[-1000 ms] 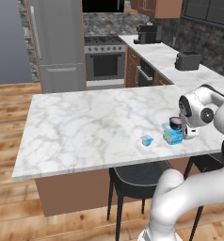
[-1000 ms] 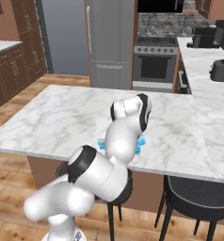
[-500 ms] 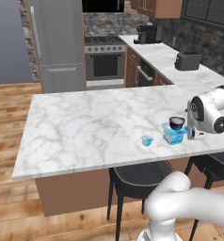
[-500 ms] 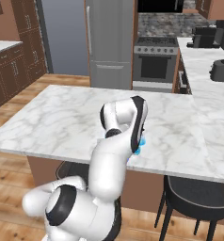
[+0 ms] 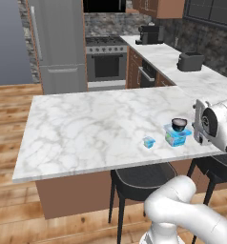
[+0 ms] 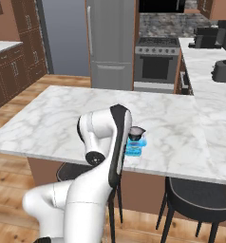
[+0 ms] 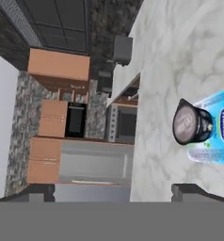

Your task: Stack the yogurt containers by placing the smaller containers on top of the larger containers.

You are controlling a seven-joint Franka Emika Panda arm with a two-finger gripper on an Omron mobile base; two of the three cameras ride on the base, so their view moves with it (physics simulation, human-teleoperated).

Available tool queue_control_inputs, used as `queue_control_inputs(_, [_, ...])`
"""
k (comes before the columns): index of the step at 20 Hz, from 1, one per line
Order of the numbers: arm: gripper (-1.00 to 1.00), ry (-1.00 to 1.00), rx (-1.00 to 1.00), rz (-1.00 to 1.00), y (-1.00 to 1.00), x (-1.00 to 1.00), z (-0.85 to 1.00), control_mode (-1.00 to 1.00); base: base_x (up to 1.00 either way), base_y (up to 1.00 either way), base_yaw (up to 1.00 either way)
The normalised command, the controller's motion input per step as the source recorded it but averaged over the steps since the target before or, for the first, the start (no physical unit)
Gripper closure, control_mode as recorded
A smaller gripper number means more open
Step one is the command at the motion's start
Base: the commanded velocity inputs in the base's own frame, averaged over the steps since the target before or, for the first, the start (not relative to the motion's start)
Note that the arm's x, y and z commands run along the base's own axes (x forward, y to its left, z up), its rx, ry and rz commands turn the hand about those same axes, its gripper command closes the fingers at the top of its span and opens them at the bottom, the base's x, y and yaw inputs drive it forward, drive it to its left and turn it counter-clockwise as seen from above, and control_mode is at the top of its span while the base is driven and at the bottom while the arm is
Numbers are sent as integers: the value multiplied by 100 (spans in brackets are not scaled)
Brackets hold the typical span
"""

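Observation:
A dark round cup (image 5: 179, 124) with a pale top stands on the larger light-blue tub (image 5: 176, 137) near the island's front right edge. The tiny light-blue cup (image 5: 149, 142) sits by itself on the marble just left of that stack. In the hand view the dark cup (image 7: 191, 124) lies against the tub (image 7: 215, 126) at the right, ahead of my gripper (image 7: 113, 192). The gripper is open, its fingertips (image 7: 188, 190) wide apart with nothing between them. From the right base view my arm covers part of the tub (image 6: 135, 147) and the dark cup (image 6: 136, 130).
The marble island (image 5: 96, 126) has black stools (image 5: 140, 176) tucked under its front edge. A toaster (image 5: 190, 61) and a coffee machine (image 5: 149, 33) stand on the back counter, beside the stove (image 5: 106, 64) and fridge (image 5: 58, 45).
My hand has drawn back to the right, away from the stack, with the jaws spreading a little wider. The dark cup stays on the tub.

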Motion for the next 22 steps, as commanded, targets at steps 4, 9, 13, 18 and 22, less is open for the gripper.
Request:
queue_control_inputs(4, [-100, 1, -13, 9, 27, 2, 14, -100, 0, 0, 0])
queue_control_inputs(9, [-100, 2, -6, 6, 5, -20, 30, -100, 0, 0, 0])
queue_control_inputs(13, [-100, -15, -55, 8, 33, -64, 68, -100, 0, 0, 0])
queue_control_inputs(18, [-100, -22, -69, 4, 61, -54, 69, -100, 0, 0, 0])
queue_control_inputs(22, [-100, -16, -67, 0, 84, -31, 84, -100, 0, 0, 0])
